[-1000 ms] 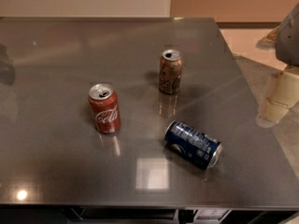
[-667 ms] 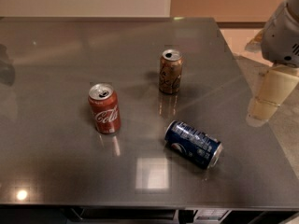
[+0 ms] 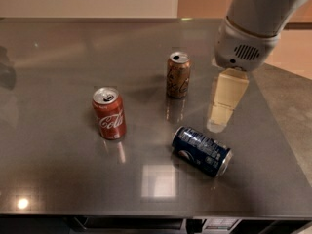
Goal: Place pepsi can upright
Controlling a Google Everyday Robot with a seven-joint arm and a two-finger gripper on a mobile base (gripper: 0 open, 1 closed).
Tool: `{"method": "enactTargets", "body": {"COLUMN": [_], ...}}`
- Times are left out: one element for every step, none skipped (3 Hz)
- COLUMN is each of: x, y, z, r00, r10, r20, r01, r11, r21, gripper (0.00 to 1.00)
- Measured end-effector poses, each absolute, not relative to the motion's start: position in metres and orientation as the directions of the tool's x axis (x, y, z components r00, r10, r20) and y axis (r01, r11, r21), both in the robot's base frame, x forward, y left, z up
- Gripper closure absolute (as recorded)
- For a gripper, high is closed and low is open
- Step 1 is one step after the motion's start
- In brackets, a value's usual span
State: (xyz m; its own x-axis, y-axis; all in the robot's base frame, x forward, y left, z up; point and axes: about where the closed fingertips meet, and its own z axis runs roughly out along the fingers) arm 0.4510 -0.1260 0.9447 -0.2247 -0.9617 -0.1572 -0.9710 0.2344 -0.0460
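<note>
The pepsi can (image 3: 201, 150) is dark blue with white print. It lies on its side on the grey table (image 3: 58, 57), front right of centre, with its silver end facing front right. My gripper (image 3: 218, 123) hangs from the white arm (image 3: 248, 28) at the upper right. It points down over the table, just behind the lying can and slightly to its right, not touching it. It holds nothing.
A red Coca-Cola can (image 3: 109, 113) stands upright left of centre. A brown-gold can (image 3: 178, 75) stands upright behind the pepsi can, left of the gripper. The table's front edge (image 3: 146, 214) is close to the pepsi can; its right edge runs diagonally at the right.
The arm has swung left from the table's right edge to over the table, bringing the gripper close behind the pepsi can. The cans have not moved.
</note>
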Motion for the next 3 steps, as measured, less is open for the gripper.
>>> {"method": "enactTargets", "body": {"x": [0.447, 0.439, 0.399], "y": [-0.098, -0.079, -0.081], "z": [0.931, 0.919, 0.875], "r00": [-0.303, -0.377, -0.556], "r10": [-0.943, -0.92, -0.828], "r20": [-0.137, -0.108, 0.073], "r01": [-0.952, -0.926, -0.831], "r11": [0.306, 0.378, 0.551], "r21": [-0.006, 0.014, -0.077], "gripper": [0.0, 0.0, 0.0]}}
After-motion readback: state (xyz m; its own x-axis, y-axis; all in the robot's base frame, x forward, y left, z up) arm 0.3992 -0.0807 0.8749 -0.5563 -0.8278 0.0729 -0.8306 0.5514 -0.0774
